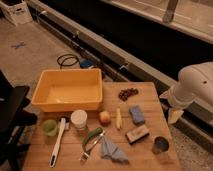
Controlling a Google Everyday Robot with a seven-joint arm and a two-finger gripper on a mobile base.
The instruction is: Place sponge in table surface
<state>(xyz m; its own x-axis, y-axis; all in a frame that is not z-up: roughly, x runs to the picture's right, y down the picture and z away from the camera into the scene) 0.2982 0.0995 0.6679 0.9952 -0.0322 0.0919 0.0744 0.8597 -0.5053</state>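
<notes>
A dark sponge with a tan top (137, 134) lies on the wooden table (150, 95), towards the front right. My white arm (192, 85) comes in from the right, beyond the table's right edge. The gripper (173, 115) hangs just off that edge, to the right of and a little behind the sponge, apart from it. Nothing shows in the gripper.
A yellow bin (68, 89) stands at the back left. On the table lie a blue pad (137, 114), grapes (128, 93), an apple (104, 118), a corn piece (118, 119), a white cup (79, 119), a green cup (49, 127), a white brush (57, 142), a blue cloth (112, 149) and a metal cup (160, 144).
</notes>
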